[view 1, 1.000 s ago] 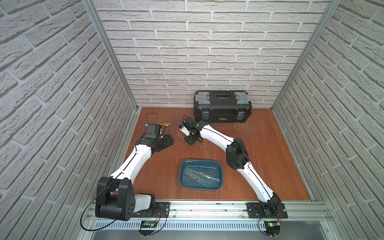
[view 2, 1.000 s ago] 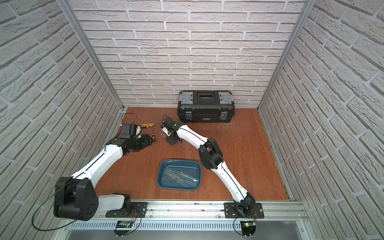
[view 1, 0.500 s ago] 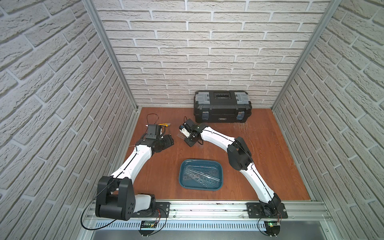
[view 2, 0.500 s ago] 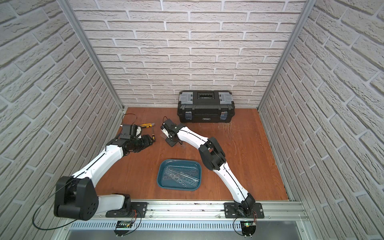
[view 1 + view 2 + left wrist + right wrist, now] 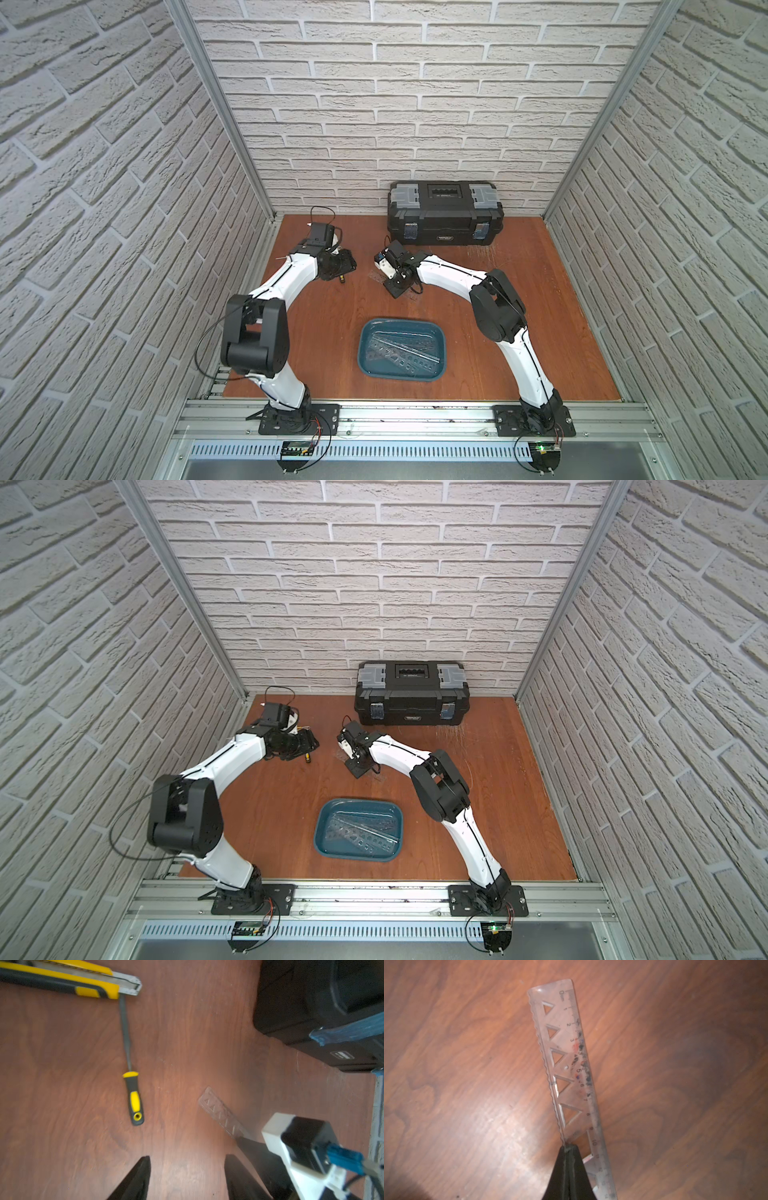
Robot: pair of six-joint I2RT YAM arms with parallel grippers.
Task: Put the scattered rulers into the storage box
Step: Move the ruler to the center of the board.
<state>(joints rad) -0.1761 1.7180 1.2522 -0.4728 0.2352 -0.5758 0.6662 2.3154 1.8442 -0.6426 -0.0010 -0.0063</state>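
My right gripper point(image 5: 568, 1148) is shut on the wavy edge of a clear ruler point(image 5: 566, 1064) with triangle cut-outs, about halfway along it, just above the wooden table. In both top views that gripper point(image 5: 392, 283) sits left of centre, in front of the black toolbox. The left wrist view shows the same ruler point(image 5: 220, 1113) sticking out from under the right gripper. My left gripper point(image 5: 187, 1159) is open over bare wood with nothing between its fingers, and it sits at the back left point(image 5: 349, 266). The teal storage box point(image 5: 443, 345) at the front centre holds several rulers point(image 5: 401, 352).
A black toolbox point(image 5: 444, 218) stands against the back wall. A yellow-black screwdriver point(image 5: 134, 1101) and a yellow-black utility knife point(image 5: 72, 982) lie on the table near my left gripper. Brick walls close in the left, right and back sides.
My right gripper's jaws have closed on the ruler. My left gripper has shifted a little toward the back of the table.
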